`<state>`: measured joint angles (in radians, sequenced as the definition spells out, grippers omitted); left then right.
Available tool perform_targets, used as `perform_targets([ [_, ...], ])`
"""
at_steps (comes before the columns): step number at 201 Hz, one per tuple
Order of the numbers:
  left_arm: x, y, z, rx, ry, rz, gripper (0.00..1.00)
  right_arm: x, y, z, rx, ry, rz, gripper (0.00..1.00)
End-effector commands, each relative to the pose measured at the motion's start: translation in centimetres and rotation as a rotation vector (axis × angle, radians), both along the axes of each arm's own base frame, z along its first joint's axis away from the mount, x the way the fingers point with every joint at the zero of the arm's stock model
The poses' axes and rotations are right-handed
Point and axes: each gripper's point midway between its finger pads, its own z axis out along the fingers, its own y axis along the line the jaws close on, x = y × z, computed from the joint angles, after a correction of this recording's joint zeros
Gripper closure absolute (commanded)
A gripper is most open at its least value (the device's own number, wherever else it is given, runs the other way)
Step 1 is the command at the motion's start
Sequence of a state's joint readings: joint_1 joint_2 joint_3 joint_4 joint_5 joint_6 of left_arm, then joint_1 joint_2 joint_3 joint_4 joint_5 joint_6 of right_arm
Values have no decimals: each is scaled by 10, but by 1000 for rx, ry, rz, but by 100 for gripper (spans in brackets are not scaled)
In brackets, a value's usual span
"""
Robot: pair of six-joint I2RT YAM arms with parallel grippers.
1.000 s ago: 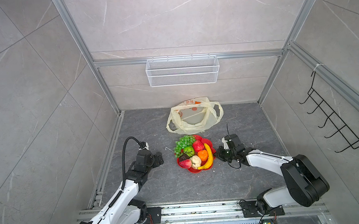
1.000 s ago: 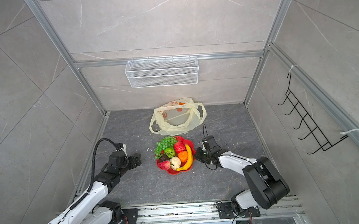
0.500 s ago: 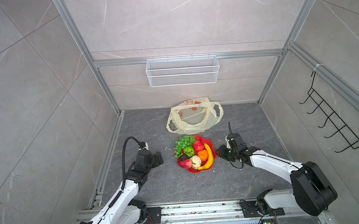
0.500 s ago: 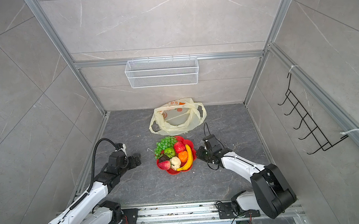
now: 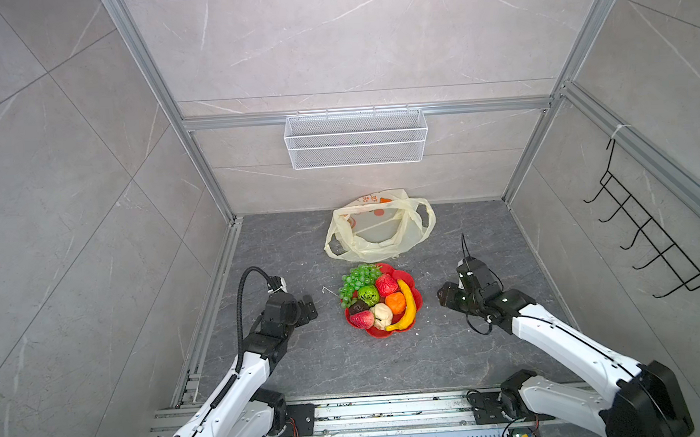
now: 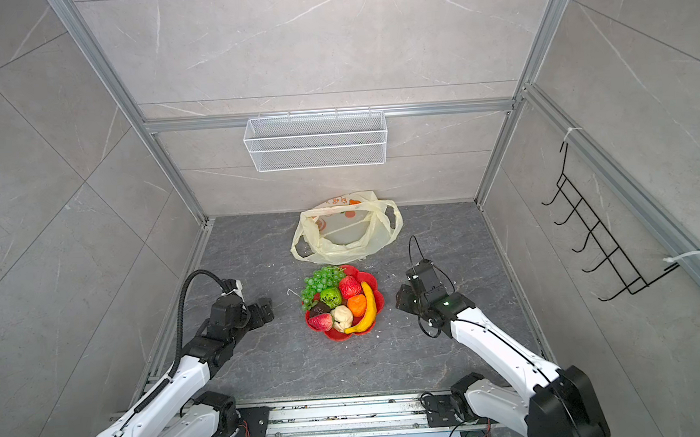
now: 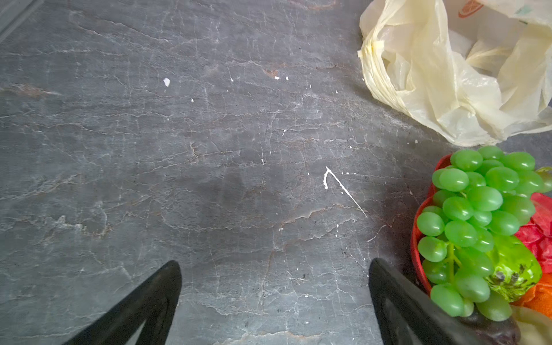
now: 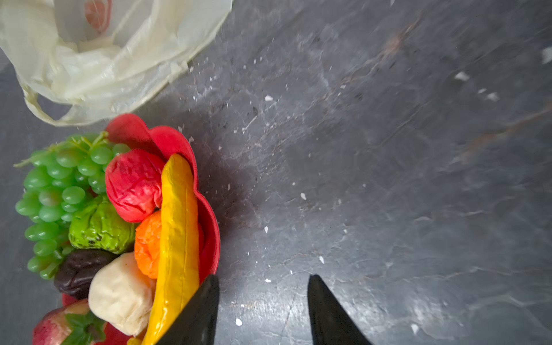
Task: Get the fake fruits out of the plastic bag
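1. The fake fruits lie heaped on a red flower-shaped plate with a scalloped rim. They include a glossy green grape bunch, a smooth yellow banana along the plate's right edge, and wrinkled red, orange, cream, green and dark brown pieces.
2. The plastic bag is thin, pale yellow and crumpled, with orange-red print. It lies slack just behind the plate, toward the back wall, its mouth gaping (whether it touches the plate's rim cannot be told).
3. The bench is dark grey and veined like slate, with white flecks scattered around the plate.
4. The left fingers, black and tapered, stand wide apart over bare bench to the left of the plate, holding nothing.
5. The right fingers are parted too, with bare bench between them. They sit near the plate's right side, apart from it in both top views.
6. Open bench lies in front of the plate and on both sides of it; only the bag crowds its far edge.
7. A white wire mesh basket hangs on the back wall well behind the plate, and a black hook rack hangs on the right wall.
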<state>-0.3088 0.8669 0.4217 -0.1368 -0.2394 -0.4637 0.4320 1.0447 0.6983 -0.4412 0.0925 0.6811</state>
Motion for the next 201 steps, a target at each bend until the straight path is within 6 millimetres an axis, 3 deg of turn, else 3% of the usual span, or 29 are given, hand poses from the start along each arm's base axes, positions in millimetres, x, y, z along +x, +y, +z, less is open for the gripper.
perform_targets([
  [1, 1, 23, 22, 64, -79, 102, 0, -4, -38, 29, -167, -100, -73, 36],
  [32, 0, 50, 53, 122, -196, 240, 0, 4, -66, 66, -294, -242, -156, 24],
  [51, -1, 73, 69, 189, -268, 364, 0, 14, -83, 76, -390, -287, -231, 2],
  [69, 0, 92, 82, 273, -357, 466, 0, 26, -86, 84, -440, -392, -241, 0],
  [84, 7, 96, 86, 350, -411, 481, 0, 34, -89, 88, -480, -480, -247, 0],
  [111, 40, 89, 67, 486, -340, 390, 0, 48, -99, 72, -615, -468, -227, 0],
  [139, 74, 79, 34, 545, -281, 267, 0, 58, -87, 45, -572, -562, -152, 0],
  [169, 83, 73, 7, 486, -315, 129, 1, 73, -96, 0, -614, -520, -148, 0],
  [201, 90, 73, -8, 398, -314, 63, 0, 91, -80, -6, -607, -556, -26, 0],
])
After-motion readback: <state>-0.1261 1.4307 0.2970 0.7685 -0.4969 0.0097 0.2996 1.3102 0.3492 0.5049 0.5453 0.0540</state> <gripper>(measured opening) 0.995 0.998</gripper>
